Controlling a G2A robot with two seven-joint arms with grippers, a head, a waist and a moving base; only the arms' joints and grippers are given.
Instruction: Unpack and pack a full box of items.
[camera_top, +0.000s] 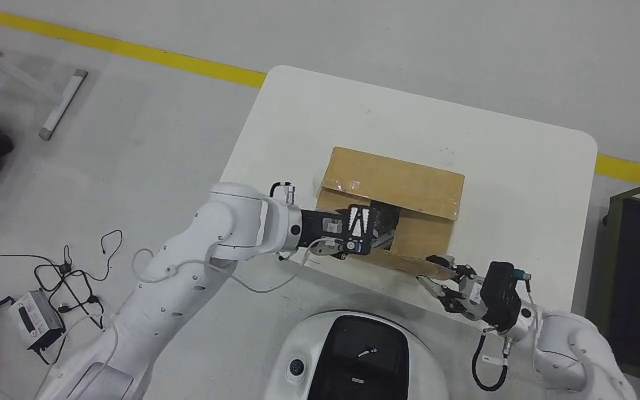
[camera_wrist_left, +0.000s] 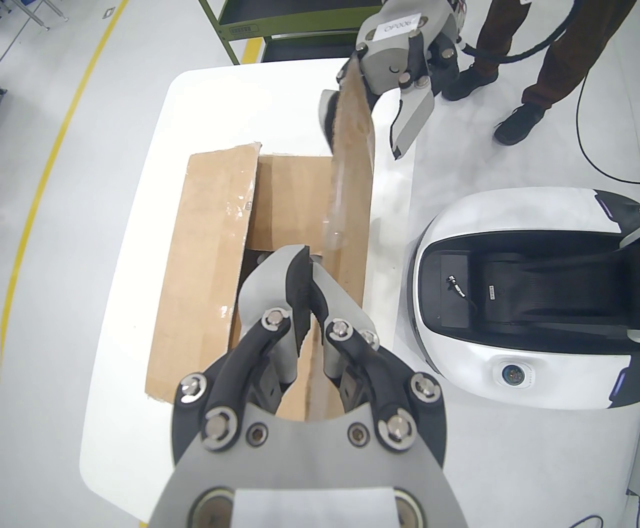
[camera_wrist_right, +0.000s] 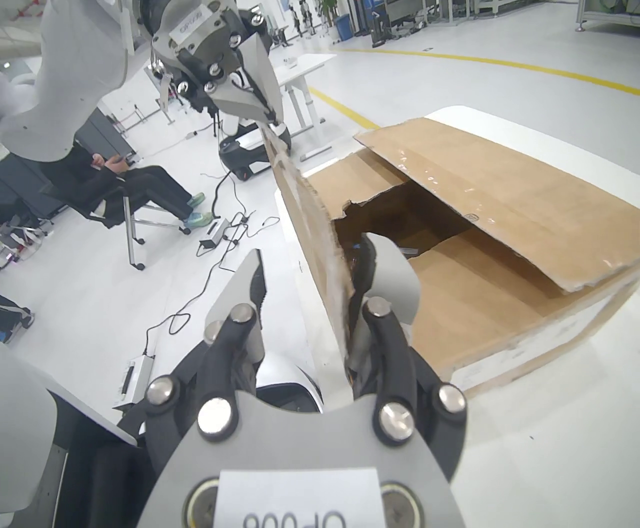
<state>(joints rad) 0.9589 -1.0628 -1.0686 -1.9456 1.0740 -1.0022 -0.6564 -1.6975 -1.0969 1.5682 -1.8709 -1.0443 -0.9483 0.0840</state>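
Sitting half open, cardboard box (camera_wrist_right: 500, 350) has its near flap (camera_wrist_left: 352, 200) stood upright, left pincer (camera_wrist_left: 310, 285) clamped on one end of it, right pincer (camera_wrist_right: 312, 250) spread apart straddling the other end, far flap (camera_wrist_right: 500, 190) lying flat over the top, box resting near the middle of the white tabletop (camera_top: 300, 120).

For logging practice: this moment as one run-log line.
box: part-open | left hand: shut on near flap | right hand: open, astride it
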